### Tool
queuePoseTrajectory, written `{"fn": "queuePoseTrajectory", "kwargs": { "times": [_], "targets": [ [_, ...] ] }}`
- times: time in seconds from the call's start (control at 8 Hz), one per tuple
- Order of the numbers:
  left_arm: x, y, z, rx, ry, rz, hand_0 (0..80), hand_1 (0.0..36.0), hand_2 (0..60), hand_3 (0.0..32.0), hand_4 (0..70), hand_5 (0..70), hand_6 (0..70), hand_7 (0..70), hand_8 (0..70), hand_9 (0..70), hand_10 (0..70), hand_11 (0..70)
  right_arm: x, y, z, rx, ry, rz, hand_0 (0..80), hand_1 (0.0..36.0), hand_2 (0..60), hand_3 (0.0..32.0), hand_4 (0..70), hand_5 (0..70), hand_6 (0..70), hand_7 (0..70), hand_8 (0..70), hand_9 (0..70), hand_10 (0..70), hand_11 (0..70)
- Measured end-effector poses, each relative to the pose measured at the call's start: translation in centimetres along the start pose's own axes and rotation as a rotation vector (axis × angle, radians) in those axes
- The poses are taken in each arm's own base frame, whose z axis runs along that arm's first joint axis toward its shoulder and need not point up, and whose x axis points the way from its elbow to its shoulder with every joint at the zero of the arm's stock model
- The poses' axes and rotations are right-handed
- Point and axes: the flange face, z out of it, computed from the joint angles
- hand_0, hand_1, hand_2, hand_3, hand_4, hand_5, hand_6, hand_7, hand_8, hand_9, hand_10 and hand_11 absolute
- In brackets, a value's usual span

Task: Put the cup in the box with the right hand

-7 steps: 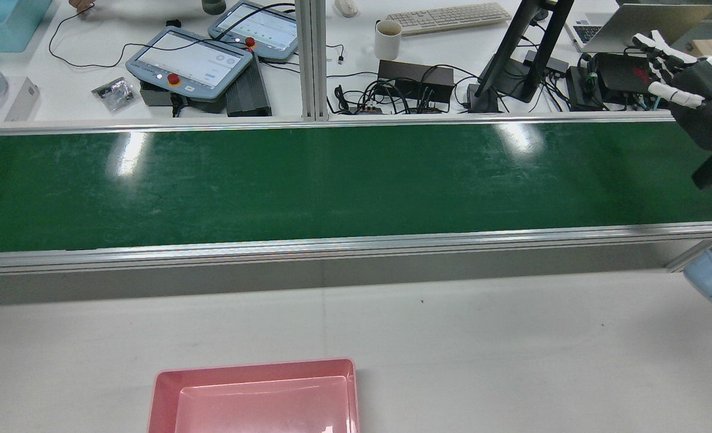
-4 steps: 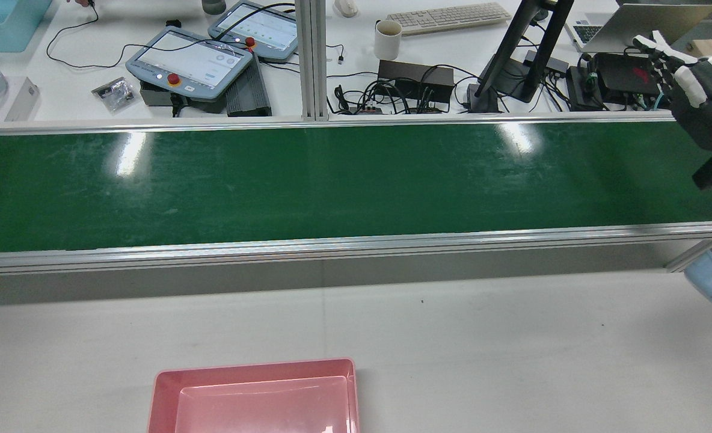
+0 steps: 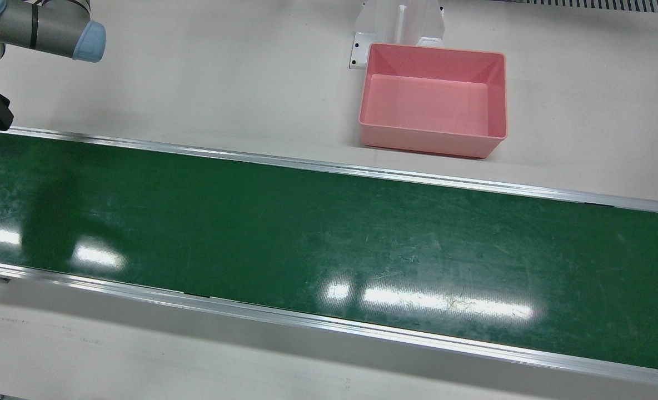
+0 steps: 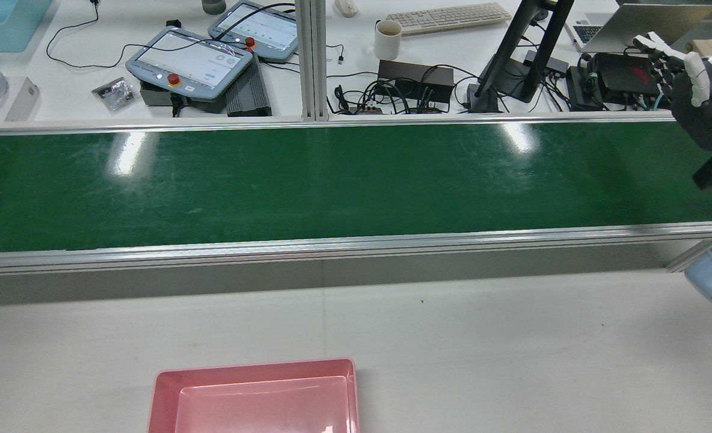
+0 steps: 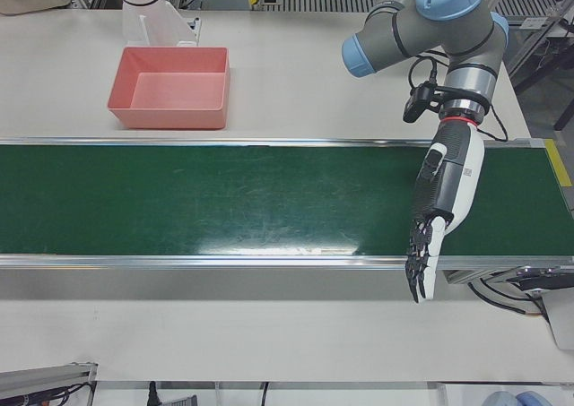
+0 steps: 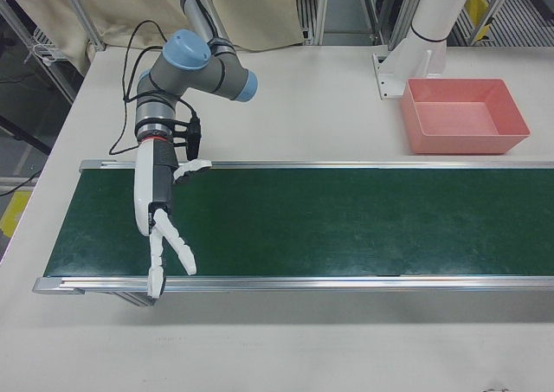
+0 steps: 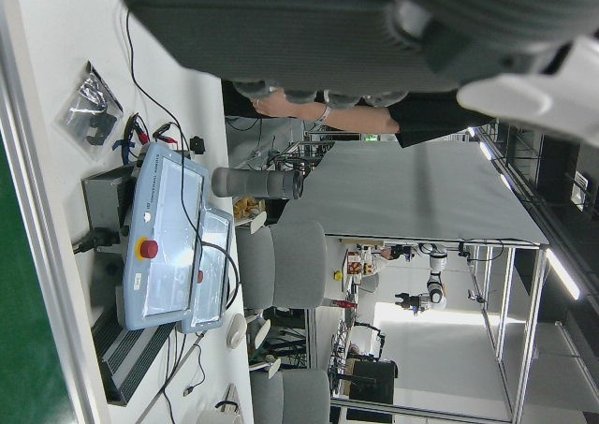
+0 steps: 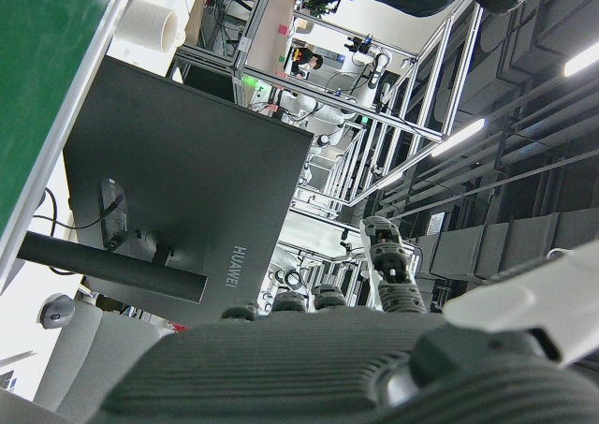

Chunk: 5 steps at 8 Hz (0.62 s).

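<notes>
No cup shows on the green belt (image 3: 329, 233) in any view. The pink box (image 3: 432, 139) stands empty on the white table beside the belt; it also shows as the pink box (image 4: 254, 368) and the pink box (image 6: 463, 141). My right hand (image 6: 160, 223) hangs over the belt's end far from the box, open with fingers spread and holding nothing. The rear view cuts the right hand (image 4: 702, 102) off at its right edge. At the belt's opposite end my left hand (image 5: 444, 200) points out nearly level, open and empty.
A desk beyond the belt carries a white mug (image 4: 388, 39), two teach pendants (image 4: 190, 60), a keyboard (image 4: 449, 17), a monitor stand (image 4: 515, 60) and cables. Aluminium rails (image 4: 356, 243) edge the belt. A white pedestal (image 3: 398, 19) stands behind the box.
My right hand has turned slightly in place and its thumb has drawn in toward the palm. A person's hand at the desk's far left has gone from view.
</notes>
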Motion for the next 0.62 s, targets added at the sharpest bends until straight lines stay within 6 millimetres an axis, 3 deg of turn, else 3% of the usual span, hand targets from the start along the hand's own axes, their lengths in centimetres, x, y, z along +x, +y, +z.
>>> {"fn": "queuePoseTrajectory", "kwargs": {
  "times": [0.12, 0.25, 0.38, 0.5, 0.62],
  "targets": [
    [0.00, 0.00, 0.00, 0.000, 0.000, 0.000, 0.0, 0.0, 0.0, 0.0, 0.0, 0.0, 0.0, 0.0, 0.0, 0.0, 0.0, 0.0, 0.02, 0.33, 0.10, -0.002, 0.002, 0.004, 46.5, 14.5, 8.6, 0.0, 0.0, 3.4, 0.4, 0.0, 0.0, 0.0, 0.0, 0.0],
    [0.00, 0.00, 0.00, 0.000, 0.000, 0.000, 0.0, 0.0, 0.0, 0.0, 0.0, 0.0, 0.0, 0.0, 0.0, 0.0, 0.0, 0.0, 0.11, 0.54, 0.16, -0.002, 0.004, 0.007, 53.4, 20.8, 7.3, 0.0, 1.5, 5.5, 0.9, 0.0, 0.0, 0.0, 0.0, 0.0],
    [0.00, 0.00, 0.00, 0.000, 0.000, 0.000, 0.0, 0.0, 0.0, 0.0, 0.0, 0.0, 0.0, 0.0, 0.0, 0.0, 0.0, 0.0, 0.22, 0.56, 0.15, 0.000, 0.007, 0.008, 55.9, 22.0, 5.6, 0.0, 5.3, 6.0, 1.0, 0.0, 0.0, 0.0, 0.0, 0.0],
    [0.00, 0.00, 0.00, 0.000, 0.000, 0.000, 0.0, 0.0, 0.0, 0.0, 0.0, 0.0, 0.0, 0.0, 0.0, 0.0, 0.0, 0.0, 0.27, 0.51, 0.14, 0.002, 0.009, 0.008, 56.6, 20.1, 0.0, 0.0, 6.9, 5.8, 0.9, 0.0, 0.0, 0.0, 0.0, 0.0],
    [0.00, 0.00, 0.00, 0.000, 0.000, 0.000, 0.0, 0.0, 0.0, 0.0, 0.0, 0.0, 0.0, 0.0, 0.0, 0.0, 0.0, 0.0, 0.30, 0.44, 0.12, 0.005, 0.010, 0.007, 56.4, 20.0, 0.0, 0.0, 7.1, 5.7, 0.9, 0.0, 0.0, 0.0, 0.0, 0.0]
  ]
}}
